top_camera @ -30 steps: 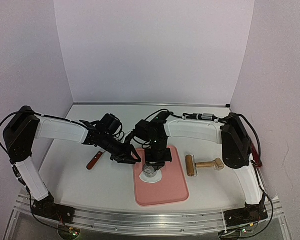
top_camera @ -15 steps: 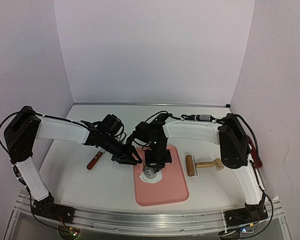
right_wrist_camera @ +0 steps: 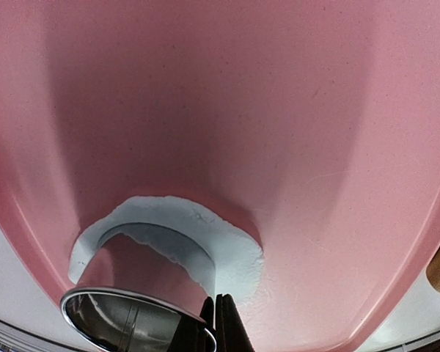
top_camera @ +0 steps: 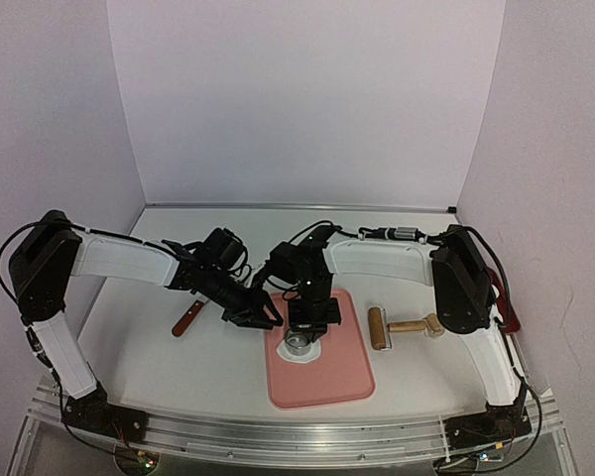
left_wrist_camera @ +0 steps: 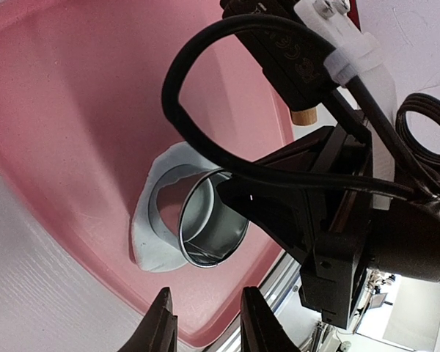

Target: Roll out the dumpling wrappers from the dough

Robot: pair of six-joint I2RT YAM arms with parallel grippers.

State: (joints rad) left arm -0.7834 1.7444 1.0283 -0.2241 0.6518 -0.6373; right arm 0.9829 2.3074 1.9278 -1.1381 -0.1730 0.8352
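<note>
Right gripper [right_wrist_camera: 215, 314] pinches ring cutter [right_wrist_camera: 128, 317] over dough [right_wrist_camera: 235, 258] in pink tray [right_wrist_camera: 205, 88].

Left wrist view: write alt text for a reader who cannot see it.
A metal ring cutter stands on a thin, ragged white dough sheet on a pink board, held at its rim by the right gripper. The left gripper shows at the bottom edge, fingers apart and empty.

Pale lilac walls [top_camera: 307, 99], white table [top_camera: 149, 367], metal rail [top_camera: 278, 428] along near edge, even light
</note>
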